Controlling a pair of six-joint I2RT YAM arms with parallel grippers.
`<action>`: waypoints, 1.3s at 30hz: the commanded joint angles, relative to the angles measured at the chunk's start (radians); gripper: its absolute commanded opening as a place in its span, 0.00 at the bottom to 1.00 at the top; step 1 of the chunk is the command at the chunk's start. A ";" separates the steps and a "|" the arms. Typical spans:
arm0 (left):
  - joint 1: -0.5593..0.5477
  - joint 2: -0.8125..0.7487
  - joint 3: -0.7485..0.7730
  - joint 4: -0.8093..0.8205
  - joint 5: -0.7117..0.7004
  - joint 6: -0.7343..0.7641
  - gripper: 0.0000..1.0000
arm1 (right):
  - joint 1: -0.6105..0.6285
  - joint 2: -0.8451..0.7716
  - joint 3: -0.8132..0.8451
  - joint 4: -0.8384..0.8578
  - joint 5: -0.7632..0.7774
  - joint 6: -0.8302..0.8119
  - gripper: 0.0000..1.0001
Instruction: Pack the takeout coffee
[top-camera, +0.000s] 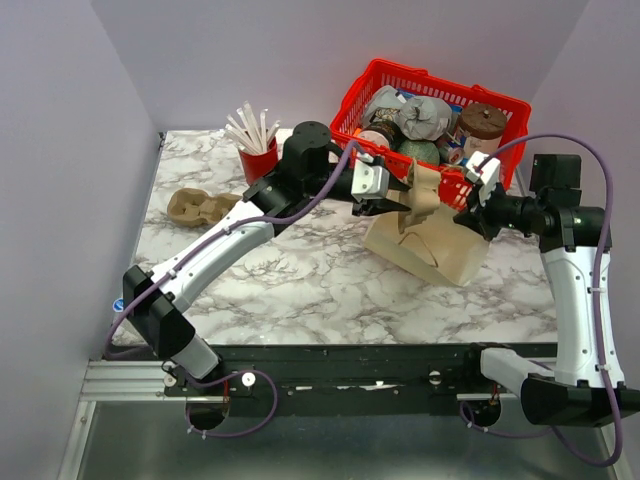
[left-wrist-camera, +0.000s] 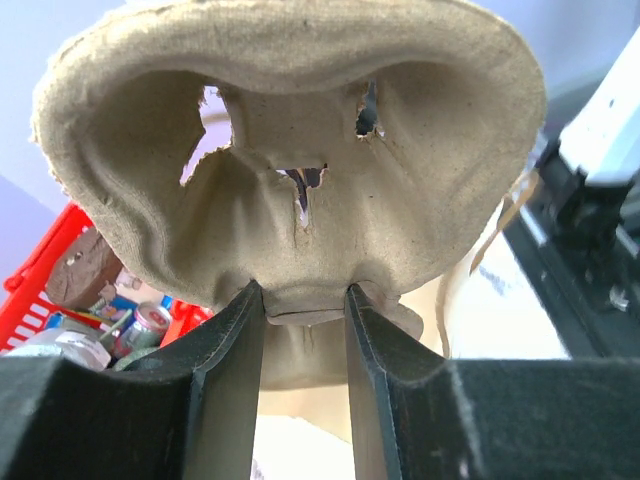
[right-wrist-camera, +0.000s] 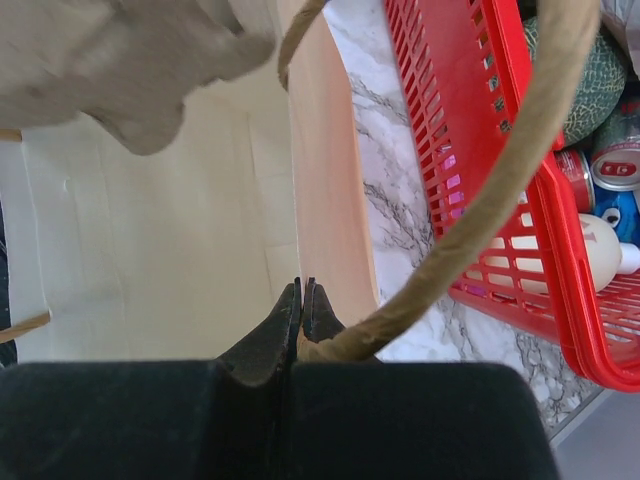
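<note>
Coffee cup: not made out for sure in any view; its place cannot be told.
Left gripper (left-wrist-camera: 303, 295): fingers part-spread, clamped on the lower edge of a pulp carrier (left-wrist-camera: 420, 180).
Carrier: held off the table, over the bag (top-camera: 430, 245); torn holes show in its wells; no cup in it.
Right gripper (right-wrist-camera: 301, 290): fingers pressed together, pinching the bag's paper rim.
Bag: tan paper, standing on the table (top-camera: 300, 290), just in front of the basket (right-wrist-camera: 505, 60).
Basket: red plastic, back right; holds cans, a green netted ball, a grey pouch and a brown-topped tub (top-camera: 483, 121).
Spare carrier (top-camera: 200, 207): flat on the table, far left.
Straw cup (top-camera: 258, 160): red, upright, left of the basket.
</note>
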 joint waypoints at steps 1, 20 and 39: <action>-0.022 0.043 0.092 -0.271 0.050 0.271 0.00 | 0.016 0.003 0.038 0.022 -0.027 0.023 0.01; -0.166 0.309 0.540 -1.080 -0.327 0.877 0.00 | 0.107 0.027 0.089 -0.004 0.064 0.081 0.01; -0.273 0.441 0.644 -1.105 -0.677 0.808 0.00 | 0.165 -0.003 0.047 0.058 0.125 0.291 0.01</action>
